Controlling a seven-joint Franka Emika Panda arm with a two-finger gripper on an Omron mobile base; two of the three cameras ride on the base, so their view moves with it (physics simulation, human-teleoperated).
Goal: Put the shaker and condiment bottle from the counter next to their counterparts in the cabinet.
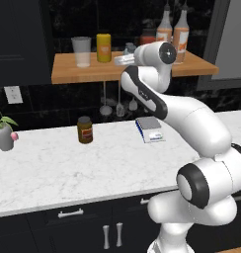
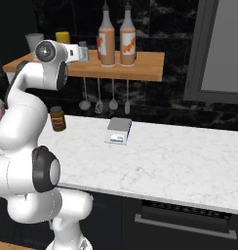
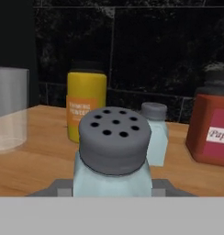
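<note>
My gripper (image 3: 112, 188) is shut on the shaker (image 3: 113, 151), a pale-blue body with a grey perforated cap, held upright just above the cabinet shelf (image 3: 40, 170). Its counterpart shaker (image 3: 155, 133) stands on the plank a little behind and to the right. In the base views the hand (image 1: 123, 60) (image 2: 72, 52) is at shelf height, with a pale-blue shaker (image 2: 83, 51) at its tip. Two tall orange-brown bottles (image 1: 164, 27) (image 1: 181, 32) stand side by side on the shelf's right part; I cannot tell the condiment bottle from its twin. The counter (image 1: 68, 168) lies below.
On the shelf stand a clear glass (image 3: 8, 110), a yellow canister (image 3: 86, 108) and a red jar (image 3: 212, 133). The counter carries a brown dark-lidded jar (image 1: 85, 130), a small blue-white box (image 1: 149, 129) and a potted plant (image 1: 4, 131). Utensils (image 2: 99, 97) hang under the shelf.
</note>
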